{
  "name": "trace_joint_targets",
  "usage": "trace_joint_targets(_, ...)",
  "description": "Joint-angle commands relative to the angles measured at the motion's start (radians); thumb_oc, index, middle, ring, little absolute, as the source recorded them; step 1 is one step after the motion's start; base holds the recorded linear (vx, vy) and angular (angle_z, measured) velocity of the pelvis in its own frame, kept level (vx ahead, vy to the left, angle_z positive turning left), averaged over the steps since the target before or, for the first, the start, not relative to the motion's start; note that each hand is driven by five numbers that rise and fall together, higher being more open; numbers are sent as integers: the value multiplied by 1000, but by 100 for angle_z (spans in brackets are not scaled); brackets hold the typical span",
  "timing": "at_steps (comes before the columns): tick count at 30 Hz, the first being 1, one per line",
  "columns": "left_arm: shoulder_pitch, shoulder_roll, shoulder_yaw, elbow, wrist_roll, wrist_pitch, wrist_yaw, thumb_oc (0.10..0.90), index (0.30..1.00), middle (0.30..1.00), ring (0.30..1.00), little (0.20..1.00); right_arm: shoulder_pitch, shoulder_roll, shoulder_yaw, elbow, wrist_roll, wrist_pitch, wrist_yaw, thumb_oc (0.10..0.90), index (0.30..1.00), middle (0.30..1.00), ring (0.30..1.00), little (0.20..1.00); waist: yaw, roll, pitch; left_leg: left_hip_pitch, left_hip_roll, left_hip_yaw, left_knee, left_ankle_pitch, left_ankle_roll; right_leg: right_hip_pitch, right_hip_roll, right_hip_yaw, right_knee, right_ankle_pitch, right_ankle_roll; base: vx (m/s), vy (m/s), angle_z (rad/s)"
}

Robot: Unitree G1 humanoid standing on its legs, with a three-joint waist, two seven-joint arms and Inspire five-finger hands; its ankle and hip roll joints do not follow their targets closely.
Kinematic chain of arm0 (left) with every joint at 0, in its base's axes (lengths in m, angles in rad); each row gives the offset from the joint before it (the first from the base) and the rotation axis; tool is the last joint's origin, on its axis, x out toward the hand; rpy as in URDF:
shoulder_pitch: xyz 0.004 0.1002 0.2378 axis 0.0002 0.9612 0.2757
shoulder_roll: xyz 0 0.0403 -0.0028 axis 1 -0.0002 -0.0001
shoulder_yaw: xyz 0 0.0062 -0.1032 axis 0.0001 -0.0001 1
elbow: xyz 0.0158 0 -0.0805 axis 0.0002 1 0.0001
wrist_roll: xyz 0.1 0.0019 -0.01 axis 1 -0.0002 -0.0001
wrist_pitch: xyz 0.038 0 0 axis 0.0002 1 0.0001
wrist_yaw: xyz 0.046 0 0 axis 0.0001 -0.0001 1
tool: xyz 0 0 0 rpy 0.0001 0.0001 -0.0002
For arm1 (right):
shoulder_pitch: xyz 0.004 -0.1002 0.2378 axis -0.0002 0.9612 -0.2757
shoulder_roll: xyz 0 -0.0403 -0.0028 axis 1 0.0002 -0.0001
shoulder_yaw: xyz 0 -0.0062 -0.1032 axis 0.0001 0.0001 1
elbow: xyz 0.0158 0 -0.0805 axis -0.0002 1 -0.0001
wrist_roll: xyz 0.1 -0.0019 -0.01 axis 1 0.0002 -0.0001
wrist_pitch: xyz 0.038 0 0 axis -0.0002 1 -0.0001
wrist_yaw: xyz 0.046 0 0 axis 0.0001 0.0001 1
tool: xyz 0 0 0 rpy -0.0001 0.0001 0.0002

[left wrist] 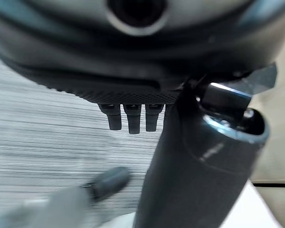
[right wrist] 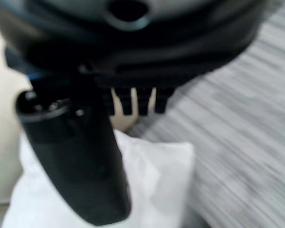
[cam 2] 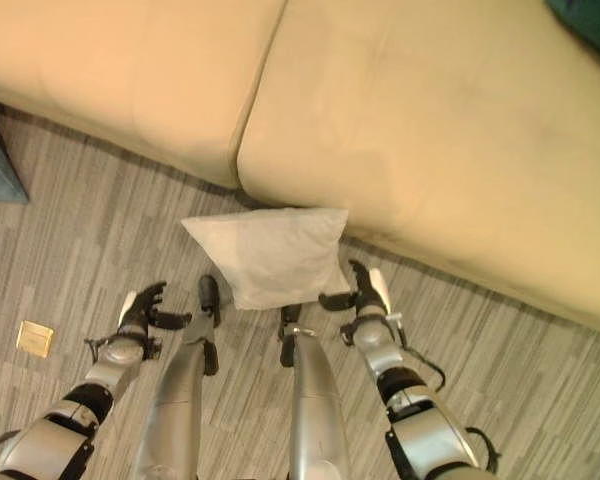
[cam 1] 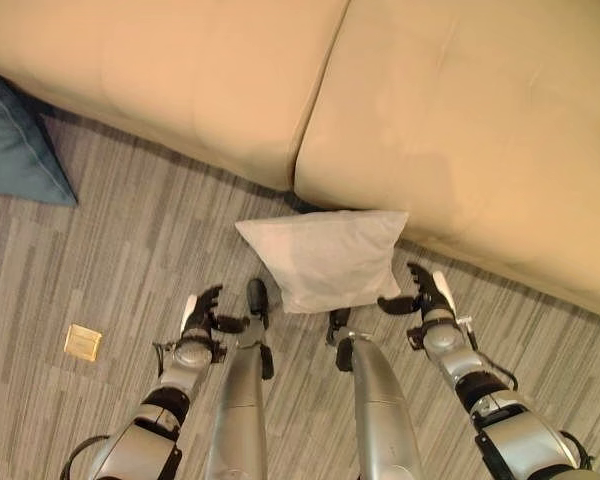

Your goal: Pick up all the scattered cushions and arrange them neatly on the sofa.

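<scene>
Pale grey cushion (cam 1: 327,258) on the carpet floor (cam 1: 120,260), leaning against the beige sofa (cam 1: 460,130), between left robot hand (cam 1: 202,315) and right robot hand (cam 1: 423,294). Both open, empty, flanking for a two-sided grasp. Blue cushion (cam 1: 15,140) far beyond the left.

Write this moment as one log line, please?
white cushion: floor, against sofa | left hand: open, apart | right hand: open, beside cushion | blue cushion: floor

Warm even light, blurred wrist views

Pale grey cushion (cam 1: 325,257), tan sofa (cam 1: 460,130), grey striped floor (cam 1: 110,260), blue cushion (cam 1: 15,145) at ten o'clock.
</scene>
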Motion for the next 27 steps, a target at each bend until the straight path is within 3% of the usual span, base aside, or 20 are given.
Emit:
trace_joint_targets(1, 49, 13, 21, -23, -37, -44, 56, 800, 900, 900, 900, 900, 65, -51, -4, -82, 27, -38, -78, 800, 900, 900, 900, 900, -15, 8, -97, -86, 5, -29, 123, -154, -3, -39, 10, 45, -128, 49, 84, -24, -42, -1)
trace_joint_targets(5, -5, 22, 31, -80, -84, -59, 87, 800, 900, 900, 900, 900, -20, -48, 6, -126, 23, -43, -109, 800, 900, 900, 900, 900, -22, 4, -113, -268, 17, -43, 223, -175, -4, -221, 14, 52, -17, 27, 82, 11, -42, -4)
trace_joint_targets(9, -55, 5, 26, -109, -133, -66, 103, 800, 900, 900, 900, 900, -78, -18, 26, -134, 25, -40, -120, 800, 900, 900, 900, 900, -21, -3, -126, -367, 19, -51, 254, -175, -2, -317, 13, 46, 24, 22, 87, 12, -61, -2)
trace_joint_targets(23, -289, -105, -79, -114, -269, -88, 134, 800, 900, 900, 900, 900, -294, 119, 151, -164, 111, -77, -116, 800, 900, 900, 900, 900, -32, -14, -157, -438, 15, -78, 214, -152, -8, -405, 23, 37, 21, 28, 94, 5, -13, 2)
trace_joint_targets(24, -304, -106, -88, -119, -273, -88, 130, 745, 818, 818, 818, 818, -306, 124, 156, -176, 116, -83, -112, 580, 571, 571, 571, 571, -34, -14, -160, -437, 14, -79, 208, -150, -7, -405, 24, 36, 17, 31, 95, 0, 0, 0)
trace_joint_targets(25, -318, -107, -93, -125, -276, -91, 129, 403, 305, 305, 305, 305, -318, 125, 160, -186, 120, -86, -111, 400, 300, 300, 300, 300, -35, -15, -163, -438, 15, -78, 206, -149, -7, -405, 24, 35, 15, 32, 96, 0, 0, 0)
trace_joint_targets(27, -339, -102, -97, -177, -288, -105, 130, 400, 300, 300, 300, 300, -324, 121, 156, -240, 144, -108, -102, 400, 300, 300, 300, 300, -39, -13, -175, -435, 13, -78, 191, -144, -9, -403, 27, 34, 4, 38, 99, 0, 0, 0)
